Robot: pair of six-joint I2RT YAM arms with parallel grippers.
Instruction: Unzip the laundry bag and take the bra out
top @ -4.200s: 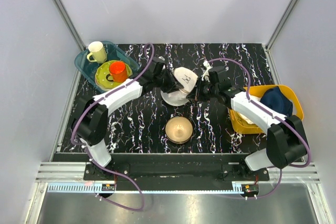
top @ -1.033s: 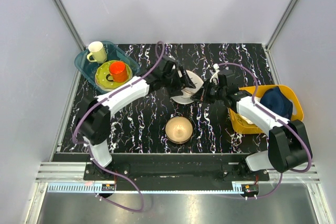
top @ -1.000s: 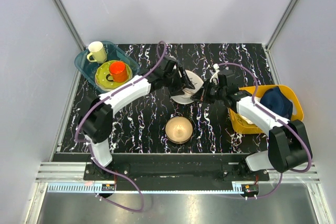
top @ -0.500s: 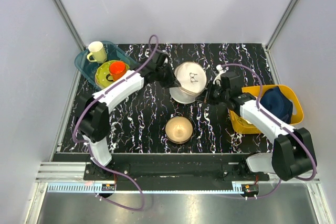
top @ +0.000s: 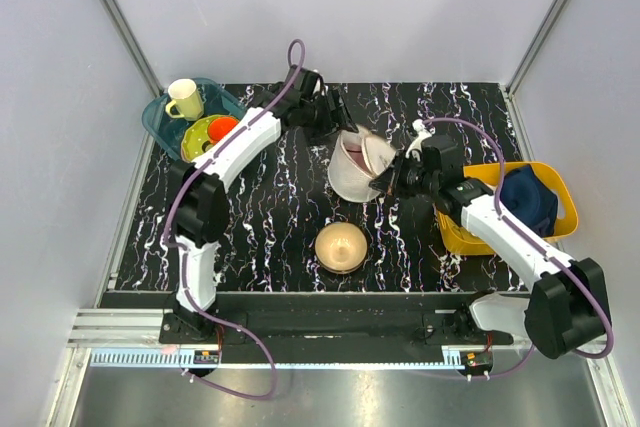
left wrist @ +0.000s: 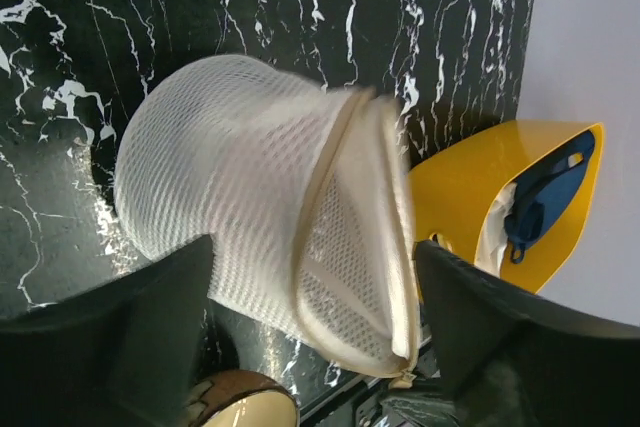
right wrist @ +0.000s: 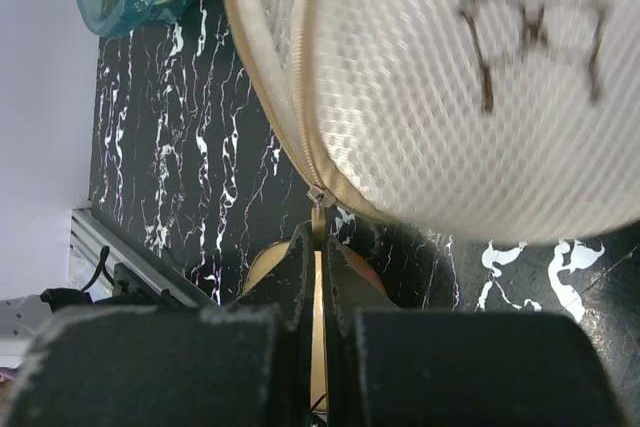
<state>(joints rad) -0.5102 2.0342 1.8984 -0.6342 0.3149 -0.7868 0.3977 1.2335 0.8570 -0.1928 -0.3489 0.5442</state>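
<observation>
Top view: the laundry bag (top: 352, 169) lies tipped on the table just beyond the bowl (top: 341, 246). The left gripper (top: 340, 127) is farther beyond the bowl, and the right gripper (top: 390, 179) is beyond the bowl to its right. Left wrist view: the left gripper's fingers (left wrist: 120, 332) are spread wide, grasping nothing, above the laundry bag. Right wrist view: the right gripper is clenched on the zip pull (right wrist: 318, 209), directly in front of the bowl.

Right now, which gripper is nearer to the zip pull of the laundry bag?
Right. The right gripper has its jaws shut on the zip pull. The left gripper, jaws open, is at the far side of the laundry bag, away from the pull.
</observation>
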